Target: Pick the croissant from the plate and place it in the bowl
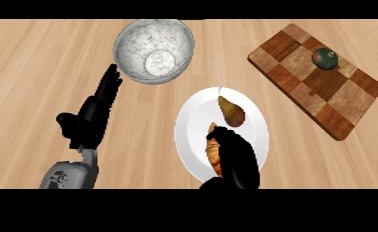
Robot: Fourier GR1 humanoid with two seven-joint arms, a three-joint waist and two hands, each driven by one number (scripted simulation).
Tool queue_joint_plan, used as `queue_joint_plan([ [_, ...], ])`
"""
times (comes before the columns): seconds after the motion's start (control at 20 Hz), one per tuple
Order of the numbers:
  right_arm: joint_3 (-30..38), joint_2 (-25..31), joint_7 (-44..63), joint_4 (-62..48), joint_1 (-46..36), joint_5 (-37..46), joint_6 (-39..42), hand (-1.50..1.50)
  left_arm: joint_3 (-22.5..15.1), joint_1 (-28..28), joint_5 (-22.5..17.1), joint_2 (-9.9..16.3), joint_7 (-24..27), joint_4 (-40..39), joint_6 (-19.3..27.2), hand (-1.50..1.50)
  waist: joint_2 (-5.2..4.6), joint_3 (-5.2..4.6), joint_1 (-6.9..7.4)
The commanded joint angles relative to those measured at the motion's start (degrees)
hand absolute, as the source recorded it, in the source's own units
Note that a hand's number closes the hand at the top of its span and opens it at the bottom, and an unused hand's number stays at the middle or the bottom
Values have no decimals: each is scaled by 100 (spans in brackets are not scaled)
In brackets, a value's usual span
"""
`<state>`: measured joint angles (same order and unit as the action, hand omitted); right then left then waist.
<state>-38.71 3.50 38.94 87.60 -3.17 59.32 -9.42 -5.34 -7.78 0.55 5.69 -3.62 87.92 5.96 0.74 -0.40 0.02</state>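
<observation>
The croissant (214, 152) lies on the plate (193, 126), long axis up-down in view, beside a pear (232, 111). The right hand (238, 162) curls on it. The left hand (96, 108) rests with straight fingers near the bowl (153, 49).

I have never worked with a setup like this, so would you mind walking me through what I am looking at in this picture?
This single picture is taken from the robot's head, looking steeply down at a wooden counter. The two black shapes coming in from the lower edge are the robot's hands. The left hand is open, fingers straight, resting beside a grey marbled bowl. The right hand is over a white plate, its fingers curled round the croissant, an orange-brown pastry only partly visible under it. A brown pear also lies on the plate. At the upper right sits a checkered wooden cutting board with a dark green round item on it; I cannot tell what that item is. The croissant is on the plate, not yet in the bowl.
</observation>
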Motion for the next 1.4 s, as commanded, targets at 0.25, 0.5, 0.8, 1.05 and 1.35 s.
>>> queue_joint_plan([
  [0.25,-368,-254,-461,-649,307,183,-231,150,-3,124,77,-155,170,-91,-19,0,-73,40,1],
  [0.5,-1174,-336,-395,-127,-602,-1343,-227,150,-139,-170,97,-163,-126,84,-70,0,-132,60,298],
  [0.8,-1805,-346,-912,517,-1516,-2848,-1311,150,-228,-349,84,-166,-86,-48,-224,0,-199,69,663],
  [1.05,-1930,-349,-955,452,-2946,-2951,-2347,150,-152,-410,67,-203,-157,-179,-166,0,-127,40,547],
  [1.35,-2043,-350,457,224,-4683,-2724,-3018,150,-97,-378,115,-141,-206,-201,-135,0,-38,20,451],
])
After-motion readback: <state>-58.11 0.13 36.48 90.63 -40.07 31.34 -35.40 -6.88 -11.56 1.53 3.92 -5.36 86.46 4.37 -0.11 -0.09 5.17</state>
